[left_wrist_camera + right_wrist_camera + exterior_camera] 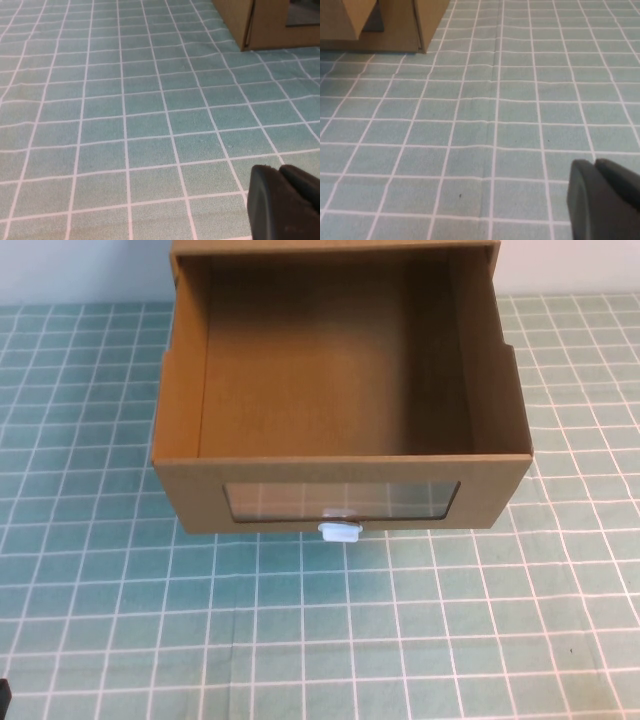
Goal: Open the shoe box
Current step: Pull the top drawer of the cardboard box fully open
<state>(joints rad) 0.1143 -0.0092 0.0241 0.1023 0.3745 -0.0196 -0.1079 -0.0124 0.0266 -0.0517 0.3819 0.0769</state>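
Brown cardboard shoe box [340,495], set toward the far middle of the teal-gridded counter [120,620], open at the top and bare inside, with a clear window [340,500] in the near wall and a small white pull tab [339,531] just under it. Judged light and thin-walled, fairly stiff along the folds yet easy to dent, and likely to skid across the mat as a whole if tugged off-line. Best taken by the white tab, pinched squarely from the front, or failing that by the top edge of the near wall — not by the window film, probably flimsy and slick. Left claw [279,175] low over the counter on the near left, pads pressed together on nothing, well apart from the box's corner. Right claw [596,167] likewise clenched and empty, over bare mat on the near right, also well apart from the box. Neither touching the cardboard. Going by the exposed interior, looks opened already — or very nearly.
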